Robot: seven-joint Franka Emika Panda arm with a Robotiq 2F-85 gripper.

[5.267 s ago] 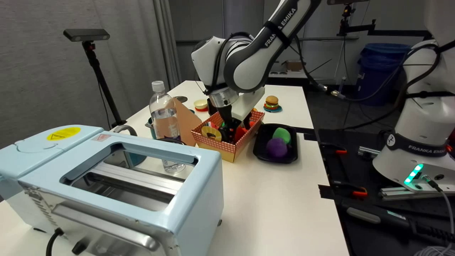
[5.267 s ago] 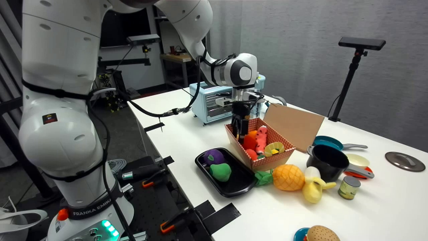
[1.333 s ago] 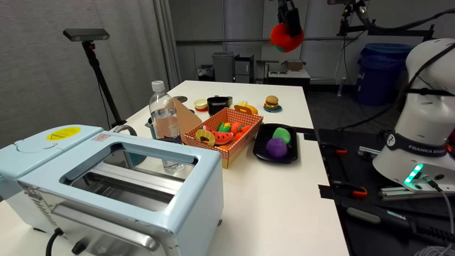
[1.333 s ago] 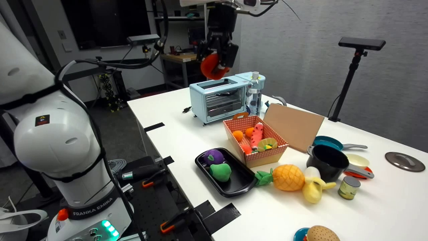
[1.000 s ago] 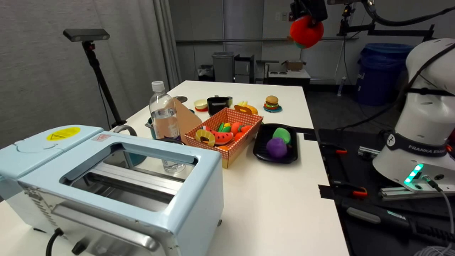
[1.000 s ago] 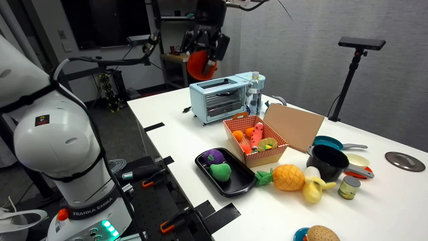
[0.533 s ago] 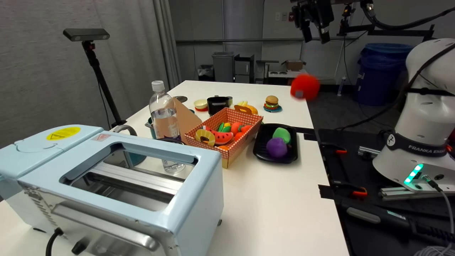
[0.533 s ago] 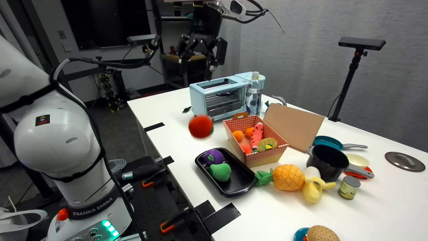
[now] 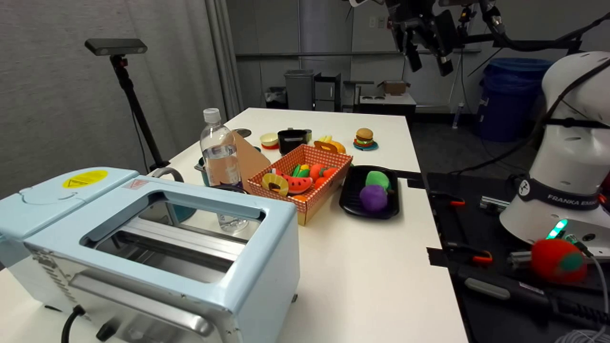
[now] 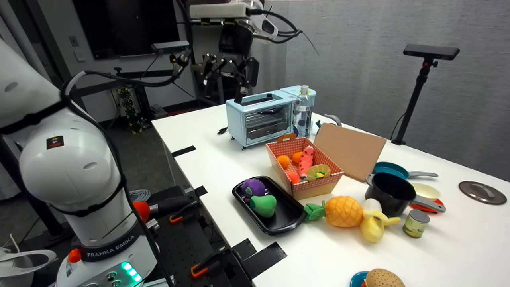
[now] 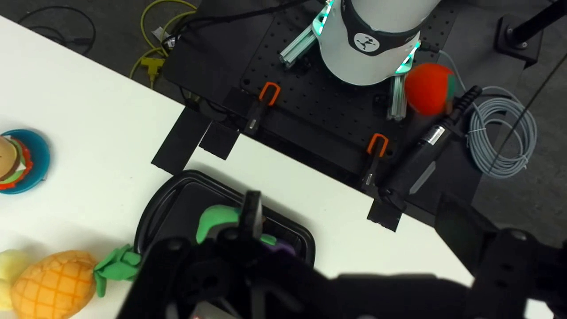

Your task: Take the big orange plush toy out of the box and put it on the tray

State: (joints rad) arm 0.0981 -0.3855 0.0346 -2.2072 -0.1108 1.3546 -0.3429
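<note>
- Dropped from the claw (image 9: 431, 68) since the earlier frames, the big orange toy (image 11: 426, 89) is now found off the desk (image 9: 376, 267), down beside the robot's base (image 11: 361, 66).
- In the wrist view the big orange toy is seen slightly blurred, near a coil of grey cable (image 11: 479, 135); in an exterior view it is partly hidden behind the base. Whether it has been brought to rest cannot be told.
- The claw is held wide, its two sides set well apart, high above the level of the desk.
- On the desk, the tray (image 10: 285, 211) is occupied by a purple toy (image 10: 253, 187) and a green toy (image 10: 263, 205), laid close together; both have been nudged slightly since half a second ago.
- Just beside the tray the box (image 10: 318, 189) is set, with a watermelon slice (image 9: 298, 184), a yellow ring (image 9: 275, 178) and small orange toys (image 10: 283, 161) held in it.
- A pineapple (image 10: 344, 211) is laid with its leafy end pointed at the tray; a banana (image 10: 371, 228) is placed just beside it.
- Farther along, a pot (image 10: 388, 195), a can (image 10: 415, 224) and a lid (image 10: 482, 193) are seen.
- A burger (image 11: 9, 161) is set on a blue plate (image 11: 40, 155).
- A bottle (image 10: 303, 119) is stood upright near the toaster (image 10: 255, 117).
</note>
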